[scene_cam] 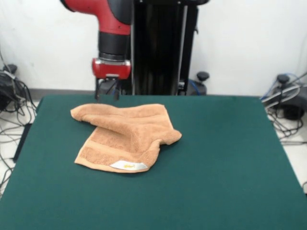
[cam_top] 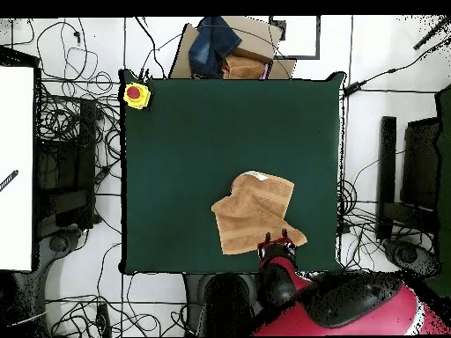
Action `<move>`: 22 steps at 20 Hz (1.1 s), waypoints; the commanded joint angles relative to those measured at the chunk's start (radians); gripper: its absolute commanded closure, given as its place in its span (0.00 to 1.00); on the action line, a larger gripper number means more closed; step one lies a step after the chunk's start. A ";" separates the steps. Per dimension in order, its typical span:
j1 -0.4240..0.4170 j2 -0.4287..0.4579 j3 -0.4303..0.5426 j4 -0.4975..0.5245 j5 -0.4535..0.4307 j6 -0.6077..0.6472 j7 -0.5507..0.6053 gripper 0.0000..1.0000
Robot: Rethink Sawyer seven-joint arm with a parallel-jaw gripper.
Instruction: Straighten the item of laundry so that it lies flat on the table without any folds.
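Towel point(scene_cam: 125, 135) lies folded over itself on the green table point(scene_cam: 216, 167), label up. Claw point(scene_cam: 106, 90) hangs open and empty above its far corner. Judged step: post-release; next, rise and move away.

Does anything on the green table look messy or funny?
Yes. The orange towel is folded over itself and sits crooked on the table, with its white label at the front edge. The tool hangs above the far edge, not touching it.

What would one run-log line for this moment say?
towel: folded over, label showing | gripper: open, above towel's far edge, not touching | table: green | task: not done
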 commanded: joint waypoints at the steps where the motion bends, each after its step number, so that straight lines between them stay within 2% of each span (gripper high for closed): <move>1: -0.100 -0.023 0.006 -0.180 -0.075 0.237 0.103 0.00; 6: -0.180 -0.023 0.052 -0.216 -0.148 0.299 0.097 0.00; 10: -0.228 -0.034 0.076 -0.206 -0.204 0.340 0.094 0.00; 13: -0.268 -0.049 0.111 -0.178 -0.229 0.421 0.082 0.00; 16: -0.241 -0.046 0.078 -0.173 -0.207 0.450 0.100 0.00; 18: -0.235 -0.010 0.071 -0.207 -0.208 0.449 0.104 0.00; 22: -0.366 0.067 0.239 -0.254 -0.244 0.617 0.000 0.00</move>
